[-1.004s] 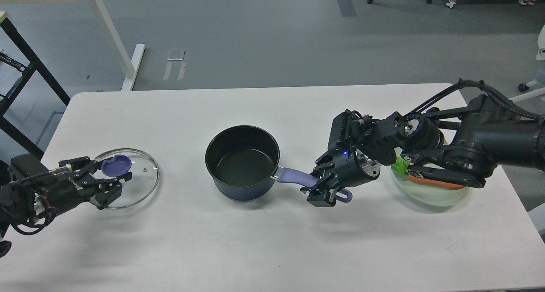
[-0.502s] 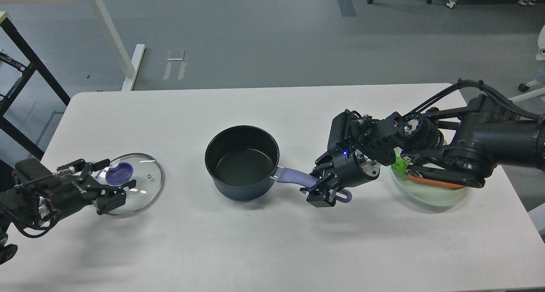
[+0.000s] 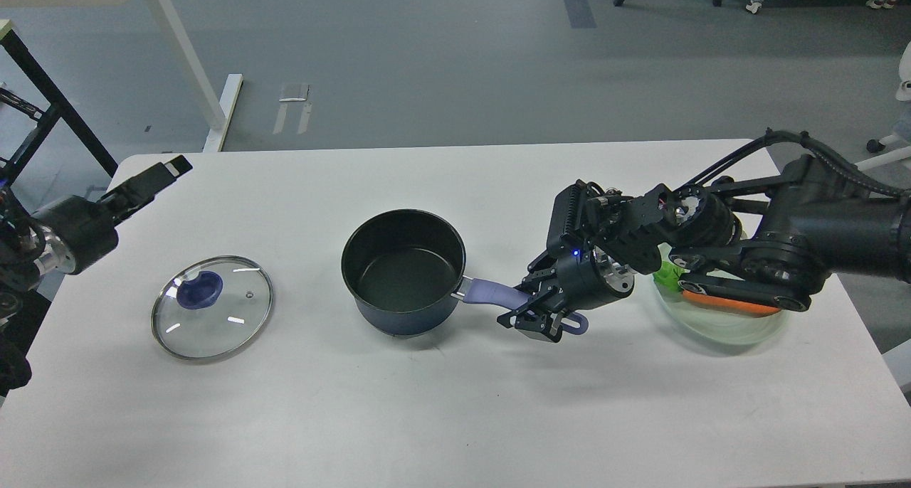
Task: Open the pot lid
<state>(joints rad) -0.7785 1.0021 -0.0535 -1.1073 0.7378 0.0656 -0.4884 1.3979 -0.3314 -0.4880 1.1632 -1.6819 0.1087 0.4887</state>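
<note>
The dark pot stands uncovered at the table's middle, its lavender handle pointing right. The glass lid with a blue knob lies flat on the table to the pot's left, apart from it. My right gripper is opening around the outer part of the handle, near its loop end. My left gripper is raised near the table's far left corner, well away from the lid and holding nothing. It is seen side-on, so its fingers cannot be told apart.
A pale green plate holding green and orange items sits at the right, partly under my right arm. A white table leg and a black frame stand on the floor beyond the far left corner.
My left gripper let go of the lid, which now lies flat, and pulled up and back to the far left. The right gripper stayed on the handle, shifting slightly.
</note>
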